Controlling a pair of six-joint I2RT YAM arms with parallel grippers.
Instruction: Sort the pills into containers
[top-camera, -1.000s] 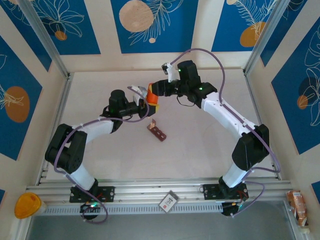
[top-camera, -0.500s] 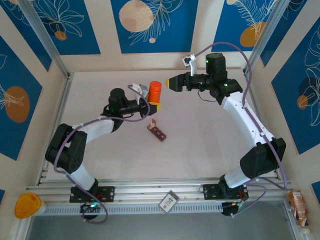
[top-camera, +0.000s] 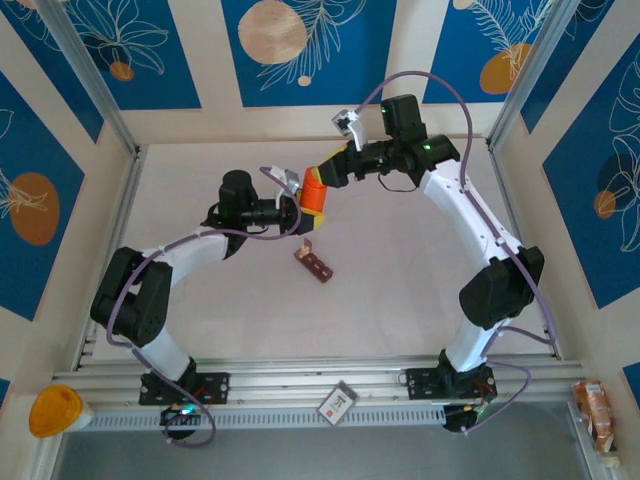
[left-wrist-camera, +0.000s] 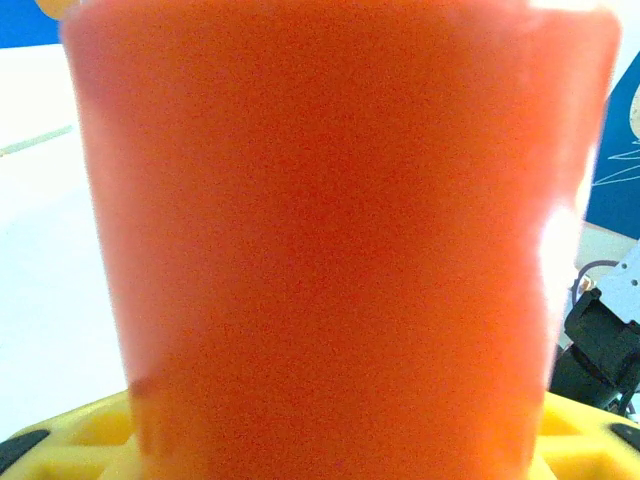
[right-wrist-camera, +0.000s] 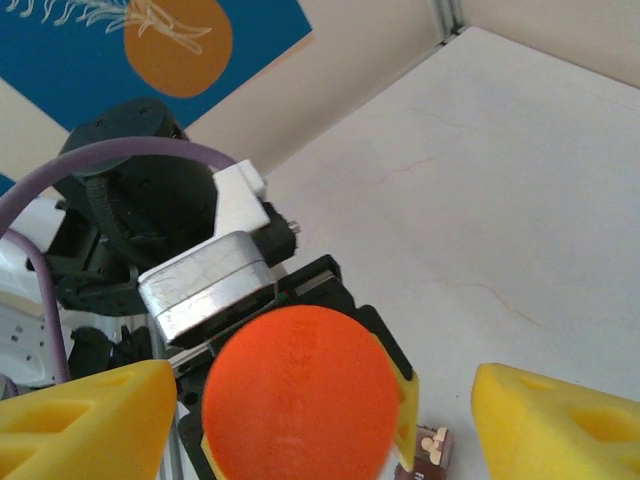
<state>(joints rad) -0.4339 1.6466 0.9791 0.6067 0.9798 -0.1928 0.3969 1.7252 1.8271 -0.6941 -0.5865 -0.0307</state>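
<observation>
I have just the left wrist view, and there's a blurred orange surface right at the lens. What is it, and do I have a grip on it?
Observer: It's an orange bottle. The left gripper is shut on it and holds it upright above the table.
Operator: Where's the right arm?
Observer: The right gripper is at the bottle's top, with its yellow fingers open on either side of the round cap.
Operator: And the containers?
Observer: The containers, a dark reddish-brown strip, lie on the table just on the near side of the bottle, toward the arm bases. Neither gripper touches them.
</observation>
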